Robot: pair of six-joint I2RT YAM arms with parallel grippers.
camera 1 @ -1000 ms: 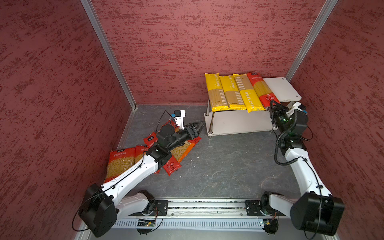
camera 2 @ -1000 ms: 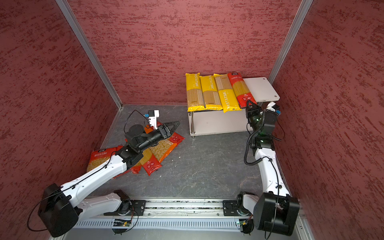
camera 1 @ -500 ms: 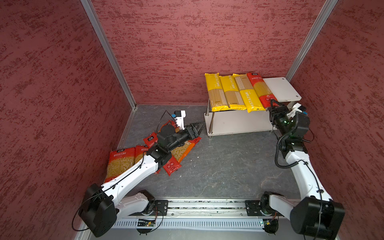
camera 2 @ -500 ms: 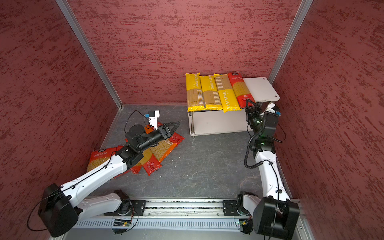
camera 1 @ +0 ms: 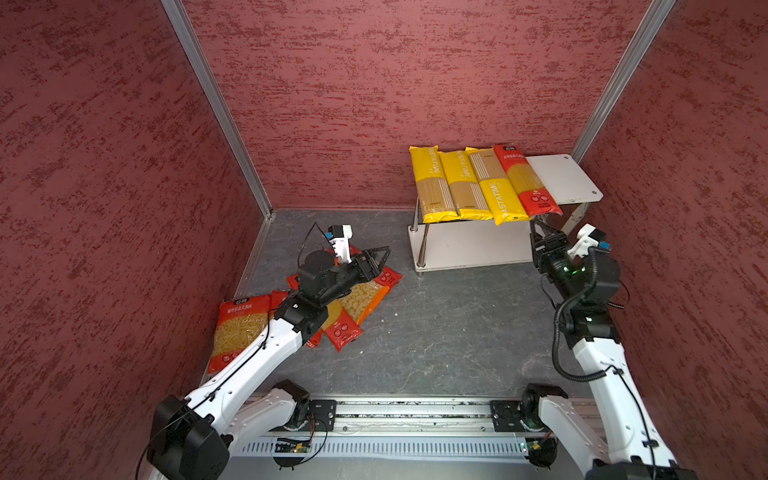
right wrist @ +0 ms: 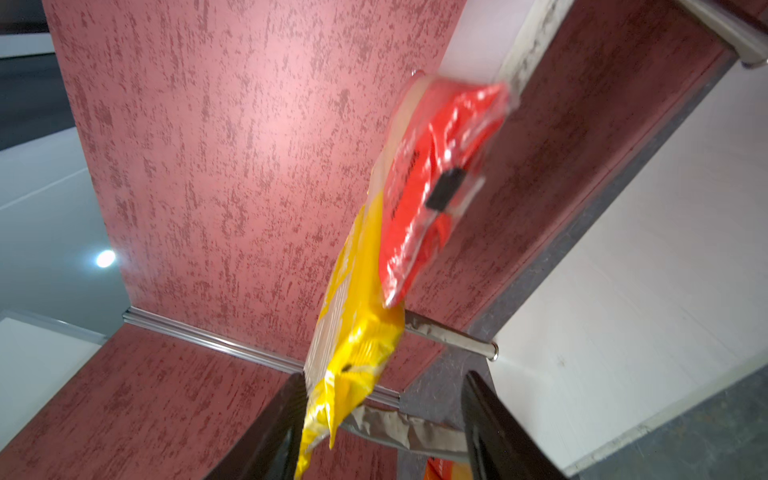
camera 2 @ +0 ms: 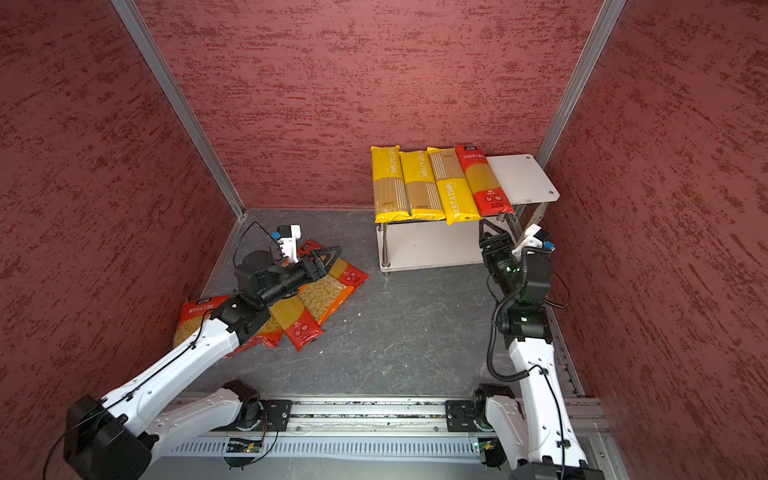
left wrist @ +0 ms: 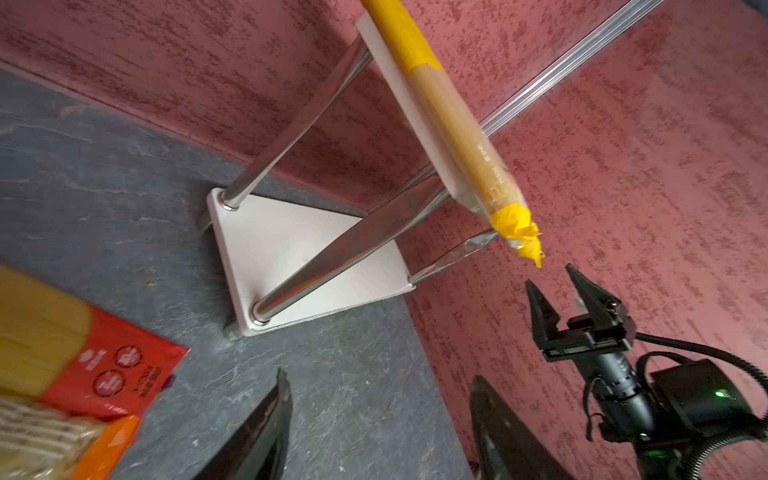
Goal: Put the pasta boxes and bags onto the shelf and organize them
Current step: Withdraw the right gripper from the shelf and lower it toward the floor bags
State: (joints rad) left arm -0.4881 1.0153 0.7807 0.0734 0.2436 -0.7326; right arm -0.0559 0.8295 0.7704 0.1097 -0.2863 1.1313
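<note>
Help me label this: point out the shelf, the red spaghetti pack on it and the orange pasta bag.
shelf (camera 1: 563, 178): in a top view, bare upper board.
red spaghetti pack (camera 1: 524, 182): in a top view, its clear middle.
orange pasta bag (camera 1: 360, 294): in a top view, its clear window.

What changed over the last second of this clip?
The right hand let go of the red spaghetti pack, opened and drew back from the shelf. The pack stays on top, beside three yellow packs. The left hand, open over the floor pile, barely moved.

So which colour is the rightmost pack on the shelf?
That pack is red; best in a top view.
</note>
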